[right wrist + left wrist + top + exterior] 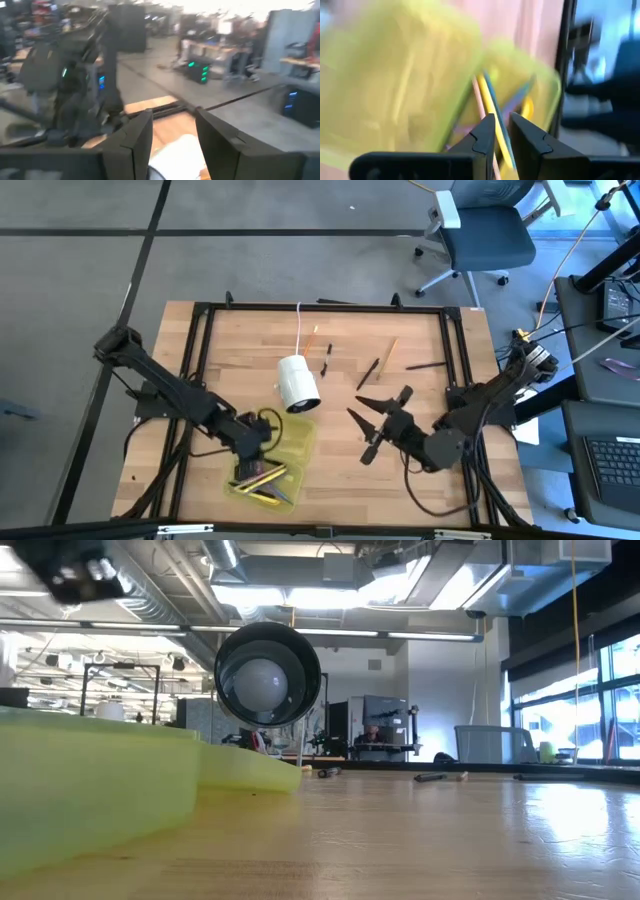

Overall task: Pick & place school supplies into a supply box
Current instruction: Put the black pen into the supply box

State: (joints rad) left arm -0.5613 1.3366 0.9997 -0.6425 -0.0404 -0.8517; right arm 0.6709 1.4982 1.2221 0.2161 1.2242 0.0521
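**A:** Where the supply box (268,465) lies open near the front edge of the desk, left of centre, what is the left gripper (262,442) doing?

**B:** It hangs right over the box. In the left wrist view its fingers (485,137) stand almost pressed together, only a thin slit between them, and nothing is pinched there. Beneath them the yellow-green tray holds several pens and pencils (492,107), yellow, orange and bluish, lying lengthwise.

**A:** And the right gripper (378,427)?

**B:** It sits over the middle of the desk, somewhat toward the right edge, with its fingers (134,145) partly open and empty. The white cylinder (297,382) on its cord lies between the two arms, just behind the box.

**A:** Are any supplies outside the box?

**B:** Yes, toward the back edge: an orange pencil (311,339) beside the cord, a small black piece (327,357) next to it, a dark pen (368,373), a wood-coloured pencil (390,352), and another dark pen (425,365) nearer the right edge. All lie flat, well apart from the box.
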